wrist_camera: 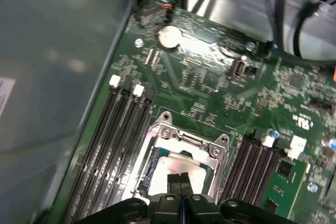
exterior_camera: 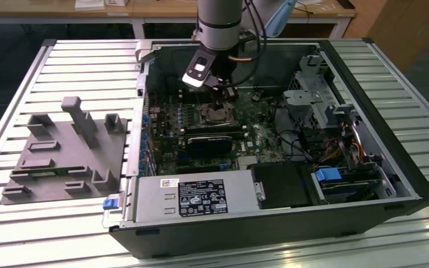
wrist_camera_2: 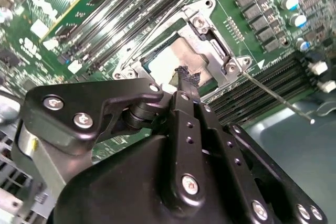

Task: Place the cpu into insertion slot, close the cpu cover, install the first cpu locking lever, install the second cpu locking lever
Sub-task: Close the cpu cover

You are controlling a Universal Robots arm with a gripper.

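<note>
The fingers were pressed together and held nothing. In the first wrist view their tips hung straight over the cpu, so the chip lay directly below them, not off to any side. In the second wrist view the dark tip of the fingers met the chip's top or sat just above it; I could not tell which.

The cpu sat in the insertion slot on the green motherboard, inside the open computer case that stood on the slatted bench. It showed as a small flat square with a pale silvery top, level, with bright glare across it.

The cpu cover appeared to lie flat around the chip, which showed through the cover's square cutout.

One locking lever, a thin bright wire, ran from a corner of the socket out over the memory slots. Its long axis pointed away from the fingers, and it looked unlatched.
</note>
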